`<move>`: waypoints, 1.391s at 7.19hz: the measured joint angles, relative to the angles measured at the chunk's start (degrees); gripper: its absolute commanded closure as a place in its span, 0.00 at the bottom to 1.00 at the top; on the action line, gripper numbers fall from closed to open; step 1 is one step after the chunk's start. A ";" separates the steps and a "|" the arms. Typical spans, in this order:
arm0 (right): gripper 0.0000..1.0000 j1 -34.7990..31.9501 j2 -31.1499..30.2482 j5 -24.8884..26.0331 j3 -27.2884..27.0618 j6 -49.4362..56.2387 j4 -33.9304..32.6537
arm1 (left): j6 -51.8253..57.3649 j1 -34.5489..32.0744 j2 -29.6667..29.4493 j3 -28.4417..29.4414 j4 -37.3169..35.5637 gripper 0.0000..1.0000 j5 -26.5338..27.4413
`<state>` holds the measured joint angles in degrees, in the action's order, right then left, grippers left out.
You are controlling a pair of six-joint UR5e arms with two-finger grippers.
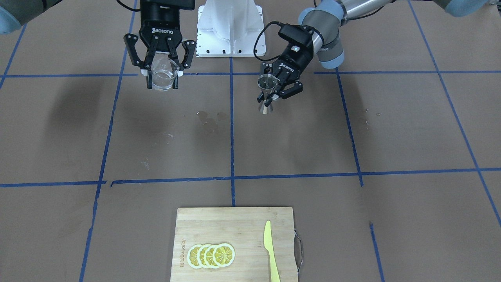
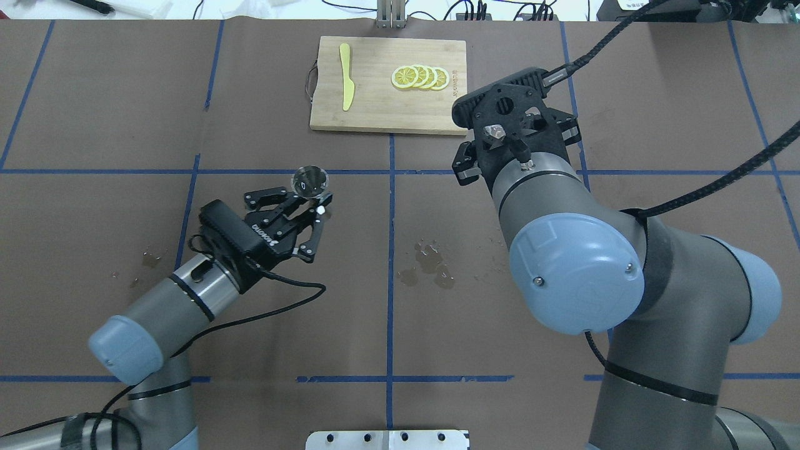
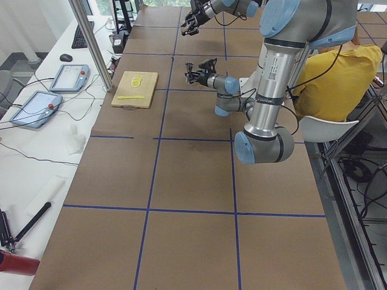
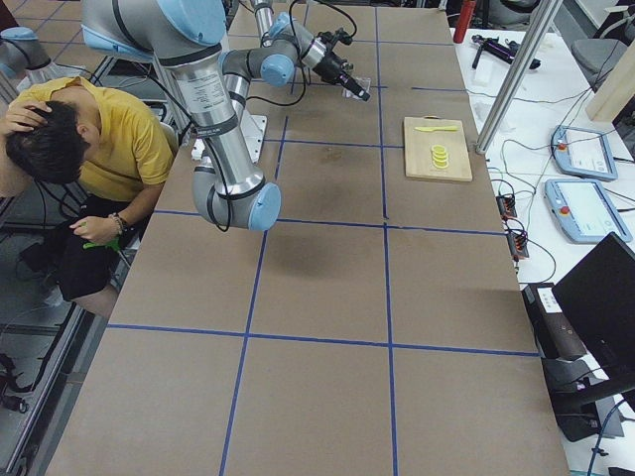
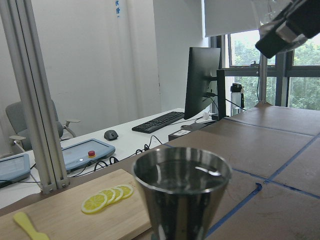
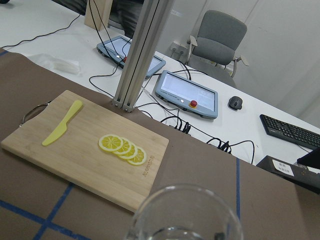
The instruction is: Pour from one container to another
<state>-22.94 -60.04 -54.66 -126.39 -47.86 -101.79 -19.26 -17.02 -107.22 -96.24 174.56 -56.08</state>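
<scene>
My right gripper is shut on the clear glass cup, which it holds tilted above the table; the cup's rim fills the bottom of the right wrist view. My left gripper is shut on the narrow waist of the steel jigger, held upright. From overhead the jigger's open mouth shows just past the left gripper. The jigger stands large in the left wrist view, with the right gripper's fingers high at the top right. Cup and jigger are well apart.
A small wet patch lies on the brown table between the two grippers. A bamboo cutting board with lemon slices and a yellow knife sits at the operators' edge. The white robot base stands between the arms. A person in yellow sits behind the robot.
</scene>
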 measured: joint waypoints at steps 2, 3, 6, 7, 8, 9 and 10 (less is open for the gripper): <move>1.00 -0.61 -9.18 -1.00 0.04 -0.06 11.51 | -0.09 -0.09 9.41 -5.06 1.94 1.00 3.01; 1.00 -0.80 -12.15 -1.16 0.08 -0.07 14.83 | 0.03 -0.14 14.48 -6.97 2.80 1.00 4.69; 1.00 -1.01 -14.30 -1.24 0.16 -0.19 16.73 | -1.42 -0.20 26.36 -9.43 11.49 1.00 6.23; 1.00 -1.04 -14.36 -1.24 0.17 -0.21 16.78 | -4.54 -0.20 28.02 -7.04 12.89 1.00 8.04; 1.00 -1.08 -14.38 -1.24 0.17 -0.22 16.79 | -7.29 -0.17 29.72 -4.30 13.87 1.00 9.76; 1.00 -1.14 -14.40 -1.24 0.18 -0.22 16.79 | -8.79 -0.06 31.94 -2.56 14.70 1.00 10.94; 1.00 -1.16 -14.38 -1.24 0.18 -0.22 16.80 | -11.70 0.13 33.30 -1.21 15.06 1.00 12.24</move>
<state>-24.10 -74.43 -55.90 -126.21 -48.08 -84.99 -30.96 -16.90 -73.92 -97.45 189.62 -43.84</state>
